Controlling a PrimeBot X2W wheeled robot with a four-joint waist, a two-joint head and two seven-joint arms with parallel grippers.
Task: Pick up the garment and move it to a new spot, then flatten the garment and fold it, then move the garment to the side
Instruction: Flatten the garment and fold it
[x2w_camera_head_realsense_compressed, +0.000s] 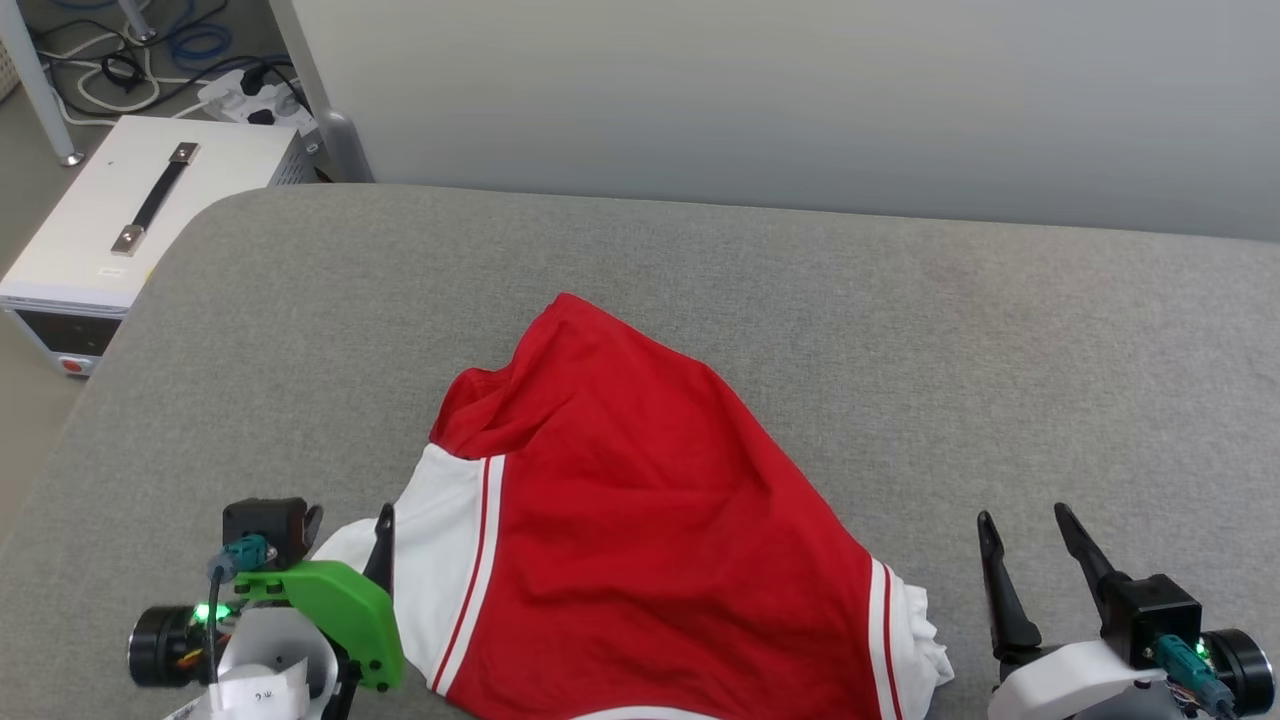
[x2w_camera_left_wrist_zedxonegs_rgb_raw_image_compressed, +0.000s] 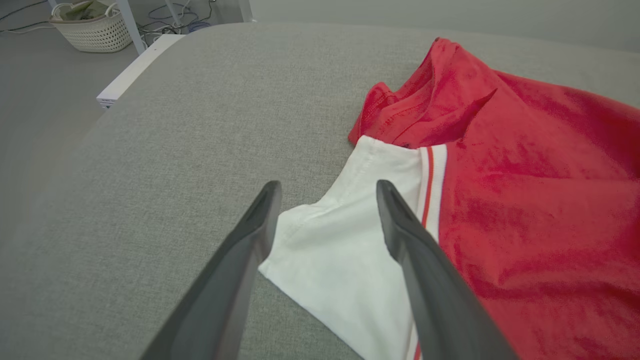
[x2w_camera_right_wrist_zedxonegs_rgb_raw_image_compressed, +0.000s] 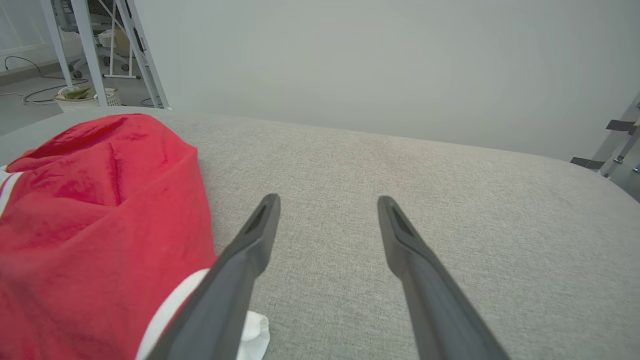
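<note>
— Left gripper: its two long dark fingers stand apart, clamped on nothing, one tip on either side of the near white sleeve of the red jersey shirt, a thin, soft garment with red-and-white striped trim.

— Where does the shirt lie?

— On the broad grey woven-fabric surface, towards my near edge and roughly midway between the two arms. It is rumpled, not flat: the far red corner is folded over on itself and the body rises in soft ridges. Its near edge runs out of the head view, so I cannot tell whether it hangs over.

— And the right gripper?

— Fingers apart too, holding nothing, over bare grey surface just beside the shirt's other white sleeve, which is bunched.

— What could go wrong from here?

— I judge that flattening is the step in hand. If I close the left fingers on the sleeve alone and pull, the thin fabric would likely twist rather than spread, tightening that folded corner. Pinching only the top layer would leave the layer beneath creased. Pulling with one arm alone would skew the whole shirt. Fingertips pressed too low could snag the woven cover.
</note>
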